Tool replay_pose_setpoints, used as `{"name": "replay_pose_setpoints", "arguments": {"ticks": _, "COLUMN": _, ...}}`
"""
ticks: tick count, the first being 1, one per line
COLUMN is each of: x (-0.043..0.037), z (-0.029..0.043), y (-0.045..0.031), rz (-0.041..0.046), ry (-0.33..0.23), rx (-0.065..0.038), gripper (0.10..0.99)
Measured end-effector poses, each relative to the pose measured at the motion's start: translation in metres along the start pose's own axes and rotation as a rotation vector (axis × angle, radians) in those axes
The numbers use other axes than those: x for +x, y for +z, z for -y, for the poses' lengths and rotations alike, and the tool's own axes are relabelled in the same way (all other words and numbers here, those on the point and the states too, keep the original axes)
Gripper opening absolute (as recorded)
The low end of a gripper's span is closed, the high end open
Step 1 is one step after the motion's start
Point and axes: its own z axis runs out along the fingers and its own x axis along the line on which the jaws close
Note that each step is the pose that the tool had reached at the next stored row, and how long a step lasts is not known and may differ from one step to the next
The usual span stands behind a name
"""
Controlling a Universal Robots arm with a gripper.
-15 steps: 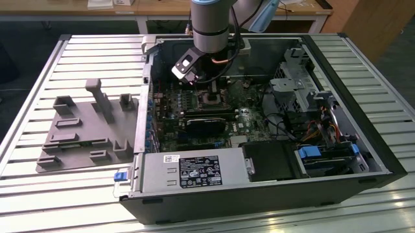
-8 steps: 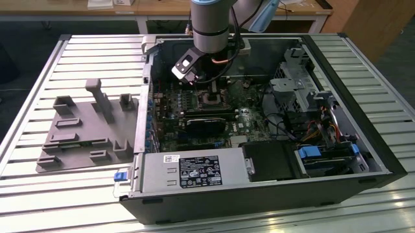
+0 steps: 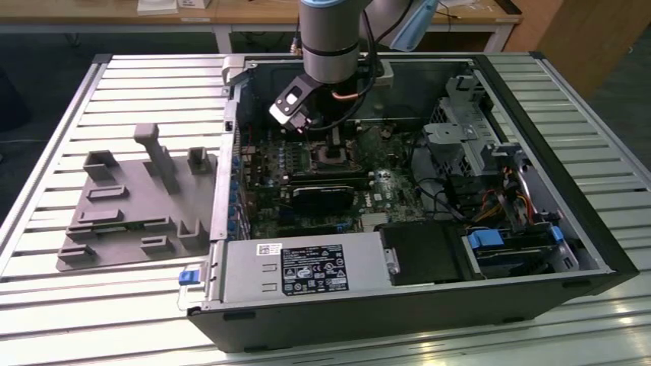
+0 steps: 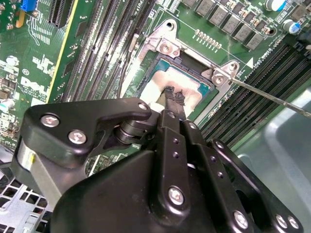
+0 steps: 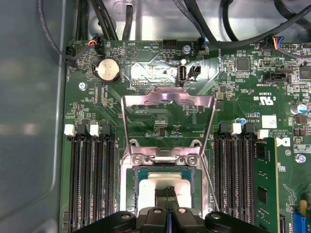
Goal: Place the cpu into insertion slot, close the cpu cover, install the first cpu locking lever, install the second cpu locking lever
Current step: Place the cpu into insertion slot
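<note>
Closed end effector touches the cpu in the insertion slot, cpu cover raised, memory slots flanking.

A pale slatted metal table caught glare at 6 o'clock, a wooden desk stood at 12 o'clock, a brown wooden panel at 2 o'clock, dark floor at 10 o'clock.

The cpu has a dull silver-grey top edged in dark green; the cpu cover is bright silver — the motherboard green with fine pale print. The gripper is matte black — its screws silver.
</note>
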Motion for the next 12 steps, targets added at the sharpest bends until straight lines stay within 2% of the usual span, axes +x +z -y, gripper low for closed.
{"name": "replay_pose_setpoints", "arguments": {"ticks": 5, "x": 0.0, "z": -0.0003, "y": -0.0033, "rz": 0.0002, "ry": 0.0, "rx": 0.0, "gripper": 0.102}}
{"name": "replay_pose_setpoints", "arguments": {"ticks": 12, "x": 0.0, "z": -0.001, "y": -0.012, "rz": 0.0001, "ry": 0.0, "rx": 0.0, "gripper": 0.102}}
